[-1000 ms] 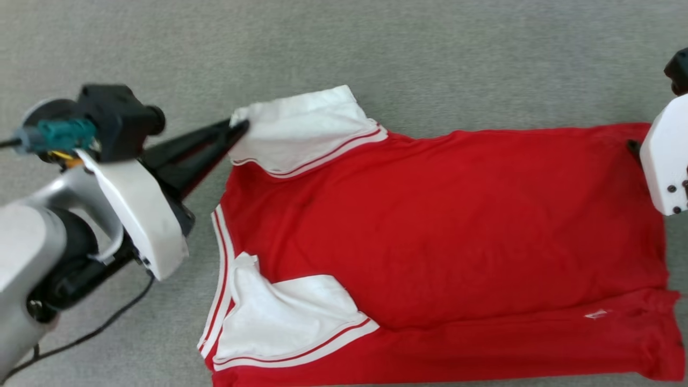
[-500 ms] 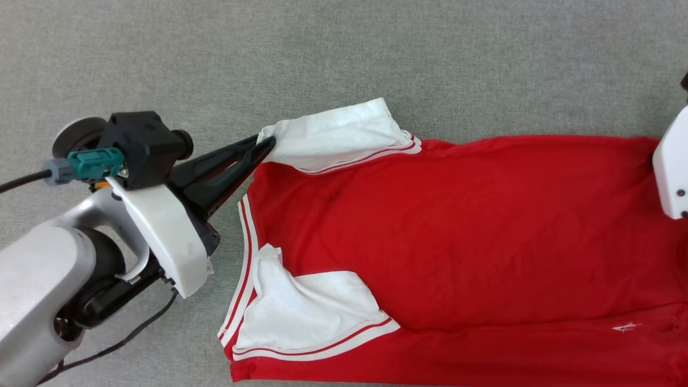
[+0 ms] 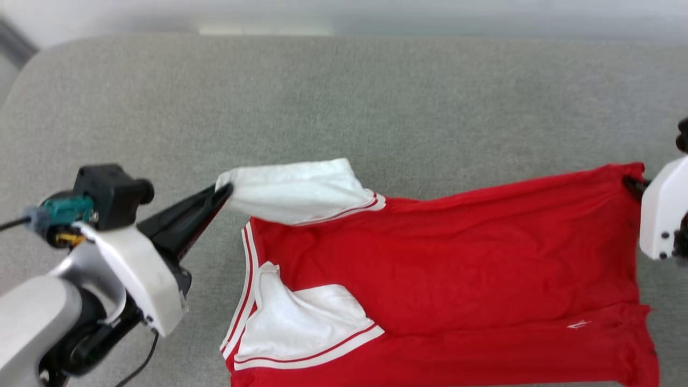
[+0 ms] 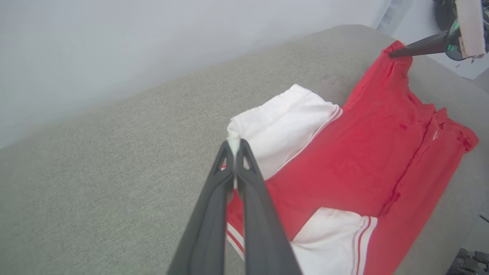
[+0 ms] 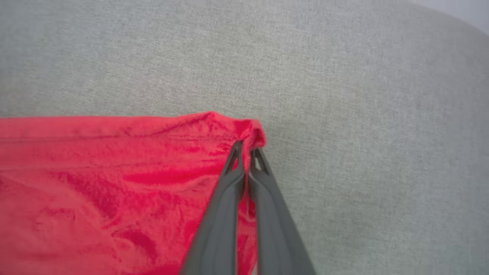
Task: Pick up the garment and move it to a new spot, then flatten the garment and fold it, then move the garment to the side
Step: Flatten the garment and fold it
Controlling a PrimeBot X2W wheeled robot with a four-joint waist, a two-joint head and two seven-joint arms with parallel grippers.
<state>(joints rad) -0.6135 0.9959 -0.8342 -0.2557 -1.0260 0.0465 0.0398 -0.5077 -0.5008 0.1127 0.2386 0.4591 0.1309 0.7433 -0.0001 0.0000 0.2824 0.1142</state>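
Observation:
The garment [image 3: 441, 263], a red jersey with white sleeves and striped trim, lies spread across a grey fabric surface, plain side up. My left gripper [image 3: 224, 189] is shut on the tip of the far white sleeve [image 3: 295, 191], and the left wrist view shows that pinch at the gripper [image 4: 233, 144]. At the right, my right gripper [image 3: 630, 183] is shut on the far hem corner of the garment [image 5: 172, 183]; the right wrist view shows the gripper [image 5: 246, 147] clamping red cloth. Both held corners are lifted slightly. The near sleeve [image 3: 306, 322] is folded in over the body.
The grey cushioned surface [image 3: 376, 107] runs well beyond the garment to the far side and left, ending in a rounded far edge against a pale wall [image 3: 344, 13]. A black cable [image 3: 137, 371] hangs under my left arm.
The head camera has tilted up, bringing the far edge and wall into view. My left gripper keeps its hold and my right gripper has closed on the hem corner; the far edge of the garment now slants and wrinkles between them.

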